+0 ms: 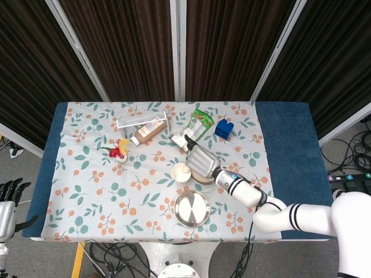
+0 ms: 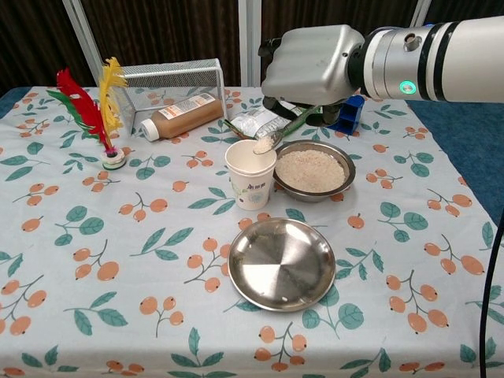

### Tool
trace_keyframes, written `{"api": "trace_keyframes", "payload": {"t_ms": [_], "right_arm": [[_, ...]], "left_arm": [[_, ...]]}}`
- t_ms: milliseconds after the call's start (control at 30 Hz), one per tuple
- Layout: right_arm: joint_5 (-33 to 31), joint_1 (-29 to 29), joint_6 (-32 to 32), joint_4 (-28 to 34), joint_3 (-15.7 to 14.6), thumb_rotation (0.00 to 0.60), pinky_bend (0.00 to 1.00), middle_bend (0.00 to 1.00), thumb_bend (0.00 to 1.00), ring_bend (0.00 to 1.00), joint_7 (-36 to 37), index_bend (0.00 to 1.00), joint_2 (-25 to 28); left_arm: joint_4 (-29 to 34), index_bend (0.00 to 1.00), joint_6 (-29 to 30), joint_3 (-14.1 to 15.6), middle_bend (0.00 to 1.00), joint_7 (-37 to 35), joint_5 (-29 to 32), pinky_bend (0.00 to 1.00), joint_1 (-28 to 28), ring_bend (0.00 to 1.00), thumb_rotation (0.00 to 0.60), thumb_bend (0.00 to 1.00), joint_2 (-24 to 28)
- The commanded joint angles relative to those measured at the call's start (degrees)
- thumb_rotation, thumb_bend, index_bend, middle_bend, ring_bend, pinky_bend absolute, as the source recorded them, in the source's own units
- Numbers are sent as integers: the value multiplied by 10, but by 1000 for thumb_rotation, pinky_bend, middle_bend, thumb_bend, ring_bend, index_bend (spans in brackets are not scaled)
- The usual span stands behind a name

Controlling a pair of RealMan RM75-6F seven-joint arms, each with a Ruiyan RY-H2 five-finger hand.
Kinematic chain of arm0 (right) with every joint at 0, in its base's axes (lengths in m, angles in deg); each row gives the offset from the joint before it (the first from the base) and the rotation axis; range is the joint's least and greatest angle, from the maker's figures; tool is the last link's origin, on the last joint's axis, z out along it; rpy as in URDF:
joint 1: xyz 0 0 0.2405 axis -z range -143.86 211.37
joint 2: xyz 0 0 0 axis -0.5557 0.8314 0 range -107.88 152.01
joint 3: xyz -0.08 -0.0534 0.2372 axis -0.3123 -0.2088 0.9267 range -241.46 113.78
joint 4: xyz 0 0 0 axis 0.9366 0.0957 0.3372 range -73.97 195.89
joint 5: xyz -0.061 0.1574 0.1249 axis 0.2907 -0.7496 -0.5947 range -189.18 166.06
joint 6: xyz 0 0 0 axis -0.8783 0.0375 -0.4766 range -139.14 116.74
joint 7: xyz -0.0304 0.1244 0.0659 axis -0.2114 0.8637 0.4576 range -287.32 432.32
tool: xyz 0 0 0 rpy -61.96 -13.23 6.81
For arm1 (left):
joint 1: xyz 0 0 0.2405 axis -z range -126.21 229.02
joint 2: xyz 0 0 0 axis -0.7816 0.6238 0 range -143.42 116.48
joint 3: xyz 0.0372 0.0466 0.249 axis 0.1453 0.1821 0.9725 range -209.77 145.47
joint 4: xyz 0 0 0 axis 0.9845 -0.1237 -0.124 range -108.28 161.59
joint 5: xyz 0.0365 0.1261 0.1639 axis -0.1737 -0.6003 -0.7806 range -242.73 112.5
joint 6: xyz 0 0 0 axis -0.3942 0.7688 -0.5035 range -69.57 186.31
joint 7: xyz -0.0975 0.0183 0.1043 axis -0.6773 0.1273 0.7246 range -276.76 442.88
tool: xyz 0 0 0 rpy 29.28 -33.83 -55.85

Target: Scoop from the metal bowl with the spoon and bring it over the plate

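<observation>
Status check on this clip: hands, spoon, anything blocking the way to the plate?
Right hand grips spoon, loaded, above paper cup. Left hand off the table's edge, idle. Metal bowl behind plate; cup stands close by.

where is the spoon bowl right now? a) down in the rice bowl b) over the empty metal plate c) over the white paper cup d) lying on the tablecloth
c: in the chest view the right hand holds the green-handled spoon, its loaded tip sitting above the rim of the white paper cup, beside the metal bowl of rice and not over the round metal plate.
</observation>
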Motion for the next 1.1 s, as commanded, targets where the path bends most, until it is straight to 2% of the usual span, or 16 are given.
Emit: {"api": "trace_keyframes", "payload": {"t_ms": [33,467,667,1100], "right_arm": [[-4,-39,4,-8,-23,600,0,573,339,214,-93,581,-8],[56,-91,5,-25,-43,600,0,574,343,214,-201,597,-28],[49,-100,5,-11,-58,600,0,574,344,216,-249,602,-25],[33,-90,35,17,-71,600,0,574,345,217,-271,609,-23]], "left_arm": [[-1,256,0,0,219,1,-1,110,1,122,600,67,-1],[-11,255,-1,-1,219,-11,4,110,-3,122,600,67,-7],[-18,256,0,-1,219,-16,4,110,-4,122,600,66,-10],[-19,256,6,1,219,-17,-1,110,-9,122,600,67,-12]]}}
